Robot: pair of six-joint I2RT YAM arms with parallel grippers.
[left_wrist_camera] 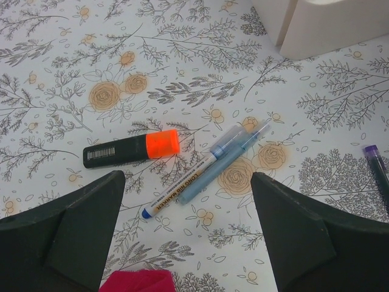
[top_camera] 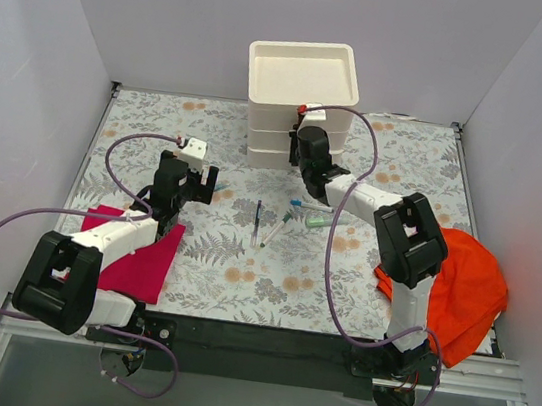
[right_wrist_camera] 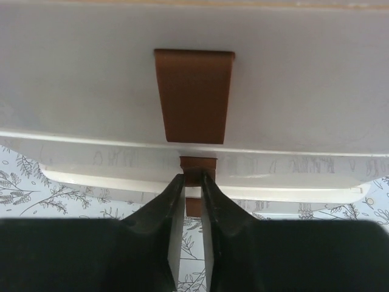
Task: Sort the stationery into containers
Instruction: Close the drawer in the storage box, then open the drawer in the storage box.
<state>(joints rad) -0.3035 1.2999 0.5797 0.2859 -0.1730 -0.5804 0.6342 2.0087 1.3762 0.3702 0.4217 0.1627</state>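
The cream-white stacked drawers (top_camera: 279, 129) stand at the back with a shallow tray (top_camera: 300, 71) on top. My right gripper (top_camera: 305, 155) is at their front. In the right wrist view it (right_wrist_camera: 193, 179) is shut on the small brown handle (right_wrist_camera: 198, 165) of a middle drawer, below a larger brown handle (right_wrist_camera: 194, 94). My left gripper (left_wrist_camera: 188, 243) is open above the table, just short of an orange-capped dark marker (left_wrist_camera: 130, 150), a white marker with a blue tip (left_wrist_camera: 182, 185) and a light blue pen (left_wrist_camera: 222, 161). More pens (top_camera: 259, 217) lie mid-table.
A magenta cloth (top_camera: 137, 255) lies under my left arm, and its edge shows in the left wrist view (left_wrist_camera: 137, 281). An orange cloth (top_camera: 462, 280) lies at the right edge. A dark pen with a purple end (left_wrist_camera: 377, 167) is mid-table. A teal pen (top_camera: 314, 217) lies near my right arm.
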